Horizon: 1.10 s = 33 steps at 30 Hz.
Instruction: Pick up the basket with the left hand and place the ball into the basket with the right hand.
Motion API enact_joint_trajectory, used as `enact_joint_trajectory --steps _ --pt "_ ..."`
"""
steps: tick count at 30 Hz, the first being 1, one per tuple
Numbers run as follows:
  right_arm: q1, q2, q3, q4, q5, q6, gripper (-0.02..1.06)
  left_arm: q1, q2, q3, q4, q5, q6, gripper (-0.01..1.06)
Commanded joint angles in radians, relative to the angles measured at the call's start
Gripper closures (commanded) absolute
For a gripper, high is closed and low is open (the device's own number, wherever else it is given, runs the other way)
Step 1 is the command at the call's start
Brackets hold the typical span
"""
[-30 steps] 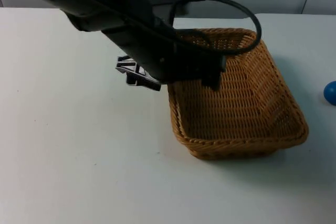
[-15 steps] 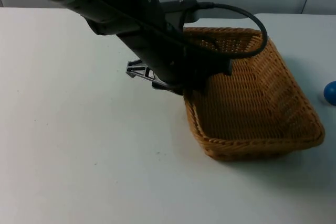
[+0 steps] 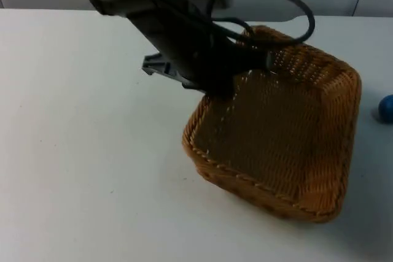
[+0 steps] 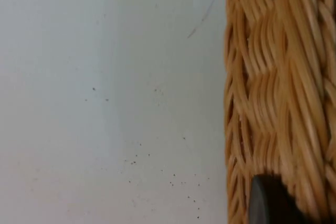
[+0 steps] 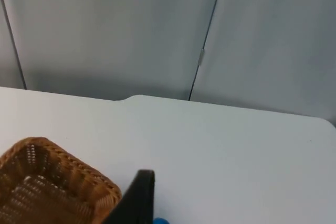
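The basket (image 3: 276, 133) is a rectangular tray of honey-brown woven wicker, with a tightly plaited floor, sloping sides and a thick braided rim that runs all the way round. It is about level, its open face turned toward the overhead camera; whether its near long edge touches the white table (image 3: 80, 151) cannot be told. The weave on the far wall is looser, with small gaps between the strands. The left gripper (image 3: 230, 81) has hold of the basket at its upper left rim, closed over the wicker edge, with the black arm stretching in across it. From the left wrist the rim (image 4: 278, 93) shows as fat, glossy twisted cane strands standing beside the bare table, and a black fingertip (image 4: 268, 203) presses against the weave. The ball (image 3: 386, 108) is a smooth blue sphere lying on the table just beyond the basket's right side, apart from it. The right gripper (image 5: 137, 198) waits above the table beside the grey partition wall (image 5: 131, 30); one dark finger shows, with the basket's corner (image 5: 47, 182) next to it, and I cannot tell how far its fingers are parted.
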Motion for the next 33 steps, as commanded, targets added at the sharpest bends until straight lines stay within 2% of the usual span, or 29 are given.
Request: enact_joint_trajectory --steps 1,4,9,11,14,20,23,25,26,29,30,33 --pt "0.003 0.001 -0.003 -0.033 -0.021 0.007 0.04 0.043 -0.068 -0.007 0.000 0.014 -0.029 1.05" --pt "0.003 0.006 -0.003 -0.084 -0.012 0.046 0.04 0.124 -0.123 -0.010 0.000 0.058 -0.098 1.05" --pt "0.003 0.049 0.002 -0.089 0.000 0.059 0.04 0.226 -0.178 -0.052 0.000 0.168 -0.204 1.05" --pt "0.003 0.066 0.002 -0.089 0.002 0.072 0.04 0.237 -0.187 -0.057 0.000 0.181 -0.223 1.05" --pt "0.003 0.127 0.002 -0.089 -0.002 0.131 0.04 0.255 -0.215 -0.065 0.004 0.180 -0.325 1.05" --pt "0.003 0.177 0.010 -0.091 -0.021 0.149 0.04 0.255 -0.220 -0.065 0.004 0.183 -0.340 1.05" --pt "0.003 0.196 0.087 -0.093 -0.094 0.151 0.04 0.255 -0.220 -0.065 0.004 0.180 -0.321 1.05" --pt "0.003 0.201 0.176 -0.093 -0.197 0.169 0.04 0.255 -0.220 -0.065 0.004 0.175 -0.295 1.05" --pt "0.003 0.201 0.176 -0.093 -0.197 0.169 0.04 0.255 -0.220 -0.065 0.004 0.175 -0.295 1.05" --pt "0.003 0.201 0.292 -0.096 -0.347 0.169 0.04 0.255 -0.220 -0.065 0.004 0.165 -0.276 1.05" --pt "0.003 0.201 0.292 -0.096 -0.347 0.169 0.04 0.255 -0.220 -0.065 0.004 0.165 -0.276 1.05" --pt "0.003 0.209 0.353 -0.098 -0.434 0.164 0.04 0.255 -0.220 -0.065 0.006 0.152 -0.272 1.05"
